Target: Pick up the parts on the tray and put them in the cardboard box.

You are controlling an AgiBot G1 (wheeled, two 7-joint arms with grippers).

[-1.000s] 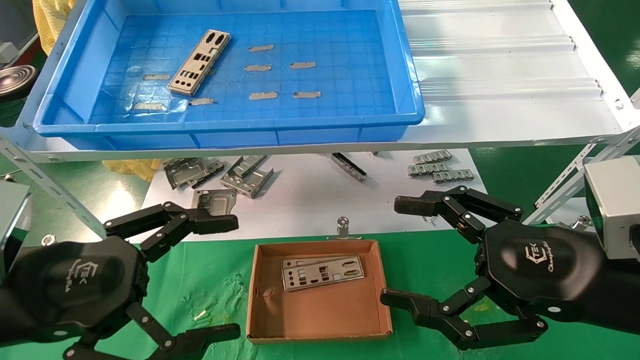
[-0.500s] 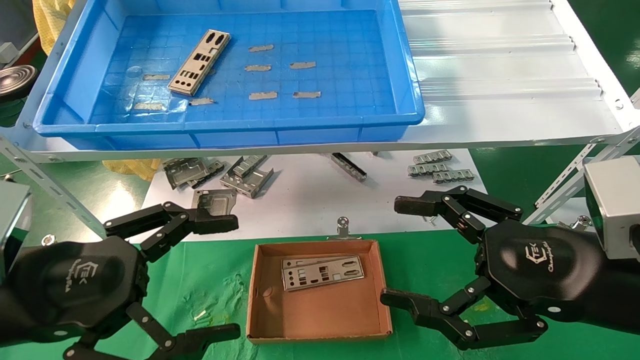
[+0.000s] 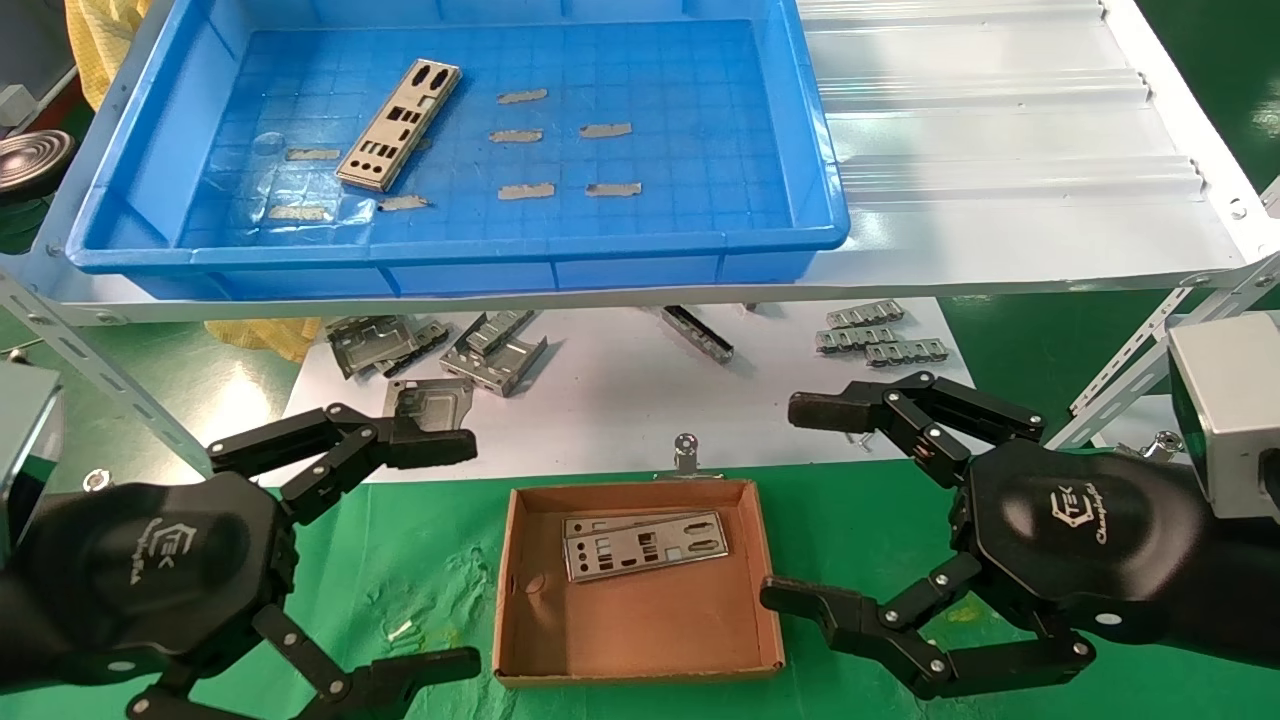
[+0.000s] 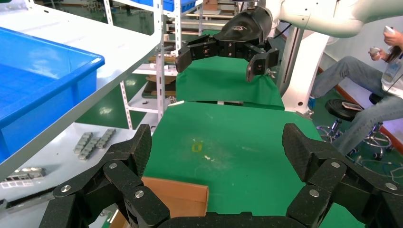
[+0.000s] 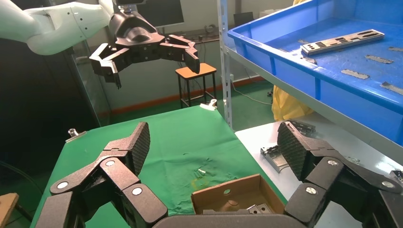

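From the head camera nothing has shifted over the past second: both arms sit exactly where they were, so the job is paused between picks rather than advancing. The left gripper (image 3: 455,550) hangs to the left of the cardboard box (image 3: 520,640), fingers spread wide and holding nothing; the right gripper (image 3: 785,505) hangs to the box's right, equally wide and empty. Two punched plates (image 3: 645,545) already lie stacked in the far half of the box, long axes running roughly across it, tilted slightly. One plate (image 3: 400,125) remains in the blue tray (image 3: 800,150), well beyond the box on the white shelf (image 3: 1000,150); its long axis runs diagonally, the near end pointing toward the left and the far end toward the tray's back wall. Grey tape strips (image 3: 525,135) are scattered beside it, and bent brackets (image 3: 480,350) lie on the white sheet between tray and box. My judgement is that this last plate is the next target, and that the left arm is the closer one. From the left wrist camera, the left gripper (image 4: 216,142) shows its fingers far apart with only green cloth between them, a corner of the box below, and the right gripper (image 4: 221,47) open in the distance. From the right wrist camera, the right gripper (image 5: 214,142) is likewise wide and empty, the box (image 5: 228,194) beneath it with plates inside, the remaining plate (image 5: 342,41) lying lengthwise in the tray (image 5: 294,76), and the left gripper (image 5: 147,52) open farther off.
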